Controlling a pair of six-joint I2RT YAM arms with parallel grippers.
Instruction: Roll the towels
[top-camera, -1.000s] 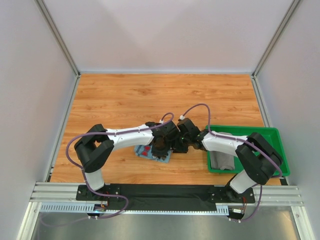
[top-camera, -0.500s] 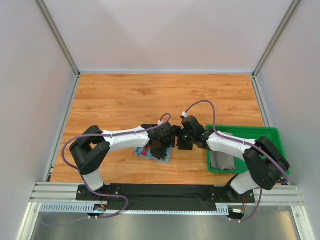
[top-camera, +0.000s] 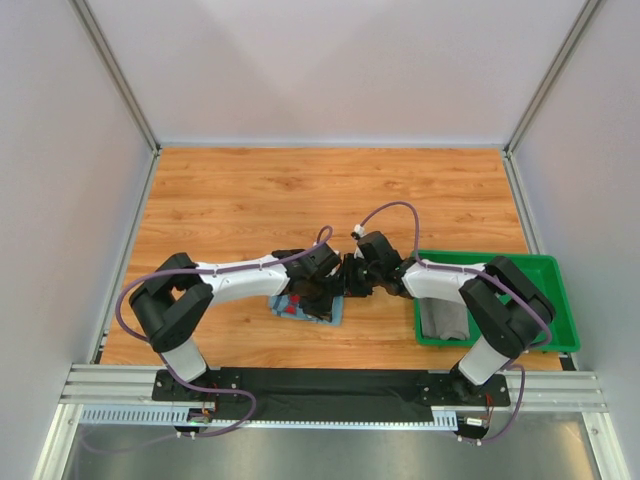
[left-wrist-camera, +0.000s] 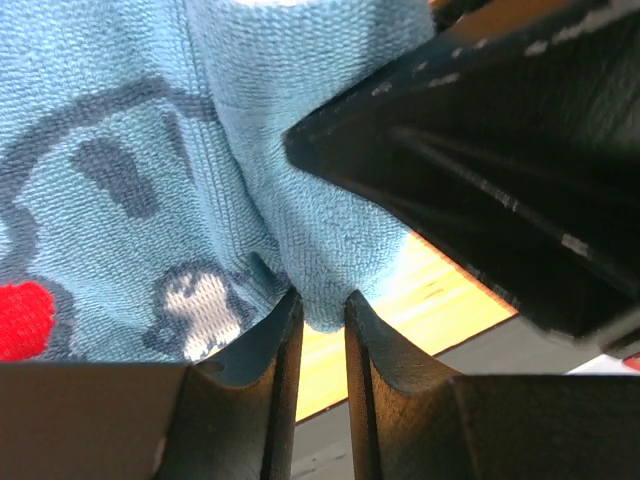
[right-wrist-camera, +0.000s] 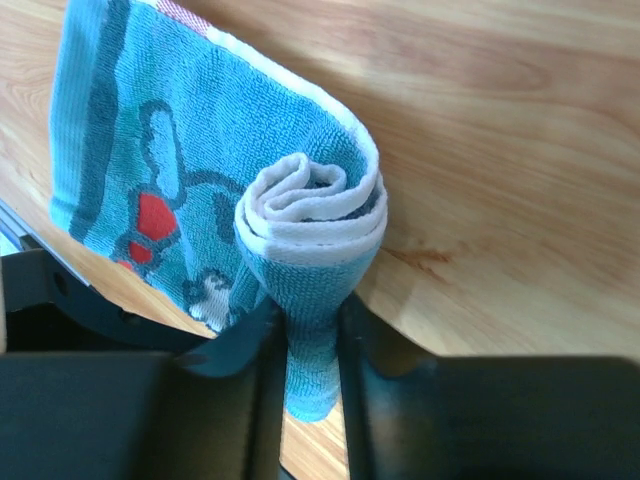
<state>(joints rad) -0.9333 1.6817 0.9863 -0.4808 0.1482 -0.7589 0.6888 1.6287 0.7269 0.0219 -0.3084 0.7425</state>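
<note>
Two grippers meet over the light blue towel (top-camera: 305, 312), which lies near the front edge of the table (top-camera: 250, 200). The right gripper (right-wrist-camera: 308, 335) is nipped nearly closed on the towel's rolled end, likely to keep the coil tight. The left gripper (left-wrist-camera: 318, 300), jaws almost together, pinches a fold of the flat part, seemingly to anchor it. At 3 o'clock, a grey towel (top-camera: 443, 320) waits in the green tray (top-camera: 540, 262).

Top view: blue towel (top-camera: 300, 308) mostly under left gripper (top-camera: 322, 292) & right gripper (top-camera: 350, 280); fingertips not vis. In green tray (top-camera: 545, 268), grey towel (top-camera: 443, 320) partly behind right arm (top-camera: 440, 280). Left wrist cam: towel print cut off top & left, blurry, unreadable. Right wrist cam: towel's lower end hidden btwn fingers.
</note>
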